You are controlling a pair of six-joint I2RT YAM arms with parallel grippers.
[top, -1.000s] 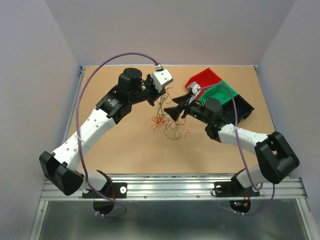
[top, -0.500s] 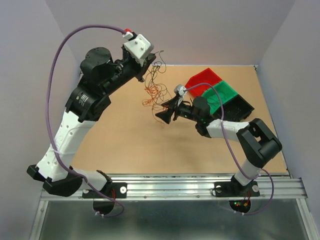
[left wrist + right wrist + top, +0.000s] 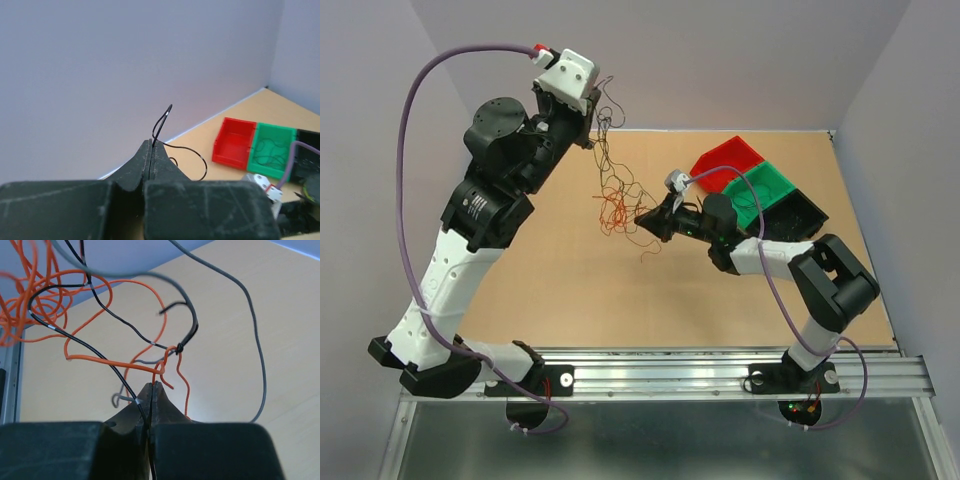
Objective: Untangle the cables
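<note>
The cables (image 3: 616, 203) are a tangle of thin orange, black and grey wires hanging in the air above the table's middle. My left gripper (image 3: 588, 133) is raised high at the back left, shut on a black cable (image 3: 162, 120) whose loop sticks out past the tips (image 3: 151, 143). Strands run down from it to the tangle. Lower and to the right, my right gripper (image 3: 644, 216) is shut at the tangle's right edge. In the right wrist view its jaws (image 3: 154, 385) pinch an orange cable (image 3: 114, 360), and a black cable (image 3: 95, 349) runs down between them.
A red bin (image 3: 724, 160), a green bin (image 3: 761, 191) holding a few dark wires and a black bin (image 3: 807, 216) stand in a row at the back right. A loose strand (image 3: 645, 247) hangs above the brown table (image 3: 570, 290). Grey walls enclose the back and sides.
My left arm has risen up and to the left, lifting the tangle off the table. My right gripper moved left to the tangle and went from open to shut on its wires.
</note>
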